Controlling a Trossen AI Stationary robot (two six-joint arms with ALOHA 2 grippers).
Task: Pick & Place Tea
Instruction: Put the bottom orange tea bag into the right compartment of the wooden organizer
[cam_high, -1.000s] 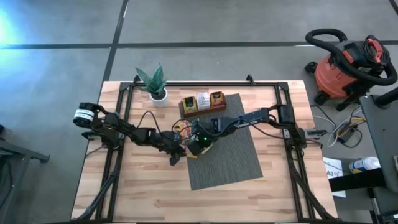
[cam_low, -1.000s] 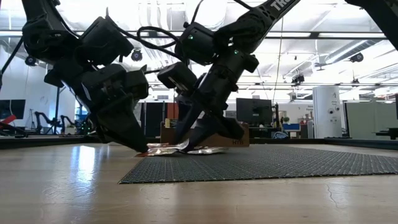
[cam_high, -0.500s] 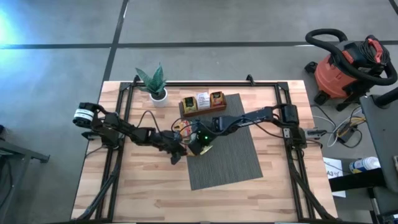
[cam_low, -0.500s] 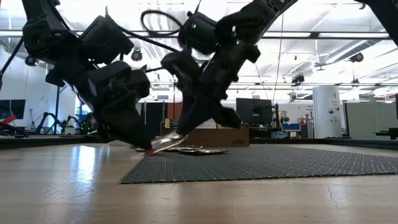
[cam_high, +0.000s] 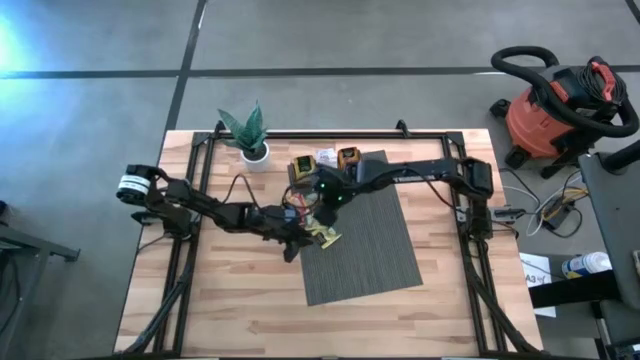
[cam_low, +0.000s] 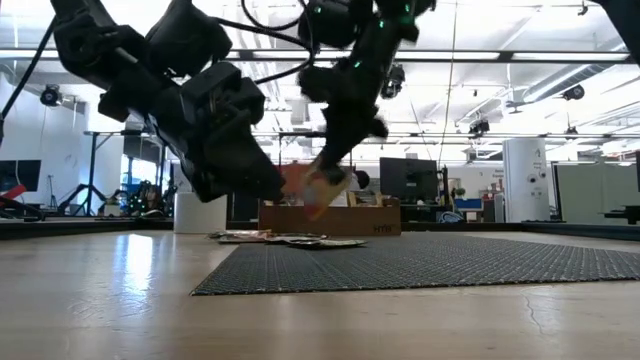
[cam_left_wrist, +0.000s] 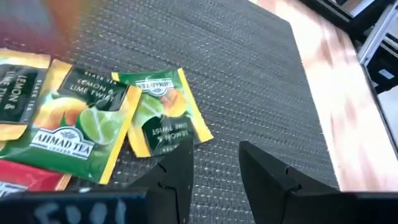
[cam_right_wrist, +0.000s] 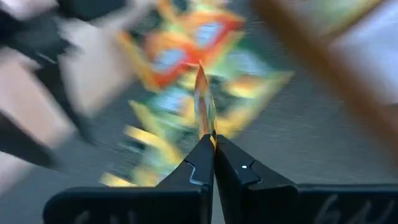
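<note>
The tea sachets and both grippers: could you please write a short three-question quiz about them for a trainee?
1. True or false: the right gripper is shut on a tea sachet.
2. The green sachets lie on: A) the grey mat, B) the wooden tray, C) the floor.
3. Fill in: in the low view, the held sachet hangs ____ the table, not touching it.

Key: 1 true. 2 A. 3 above. The left gripper hovers open by the green sachets.
</note>
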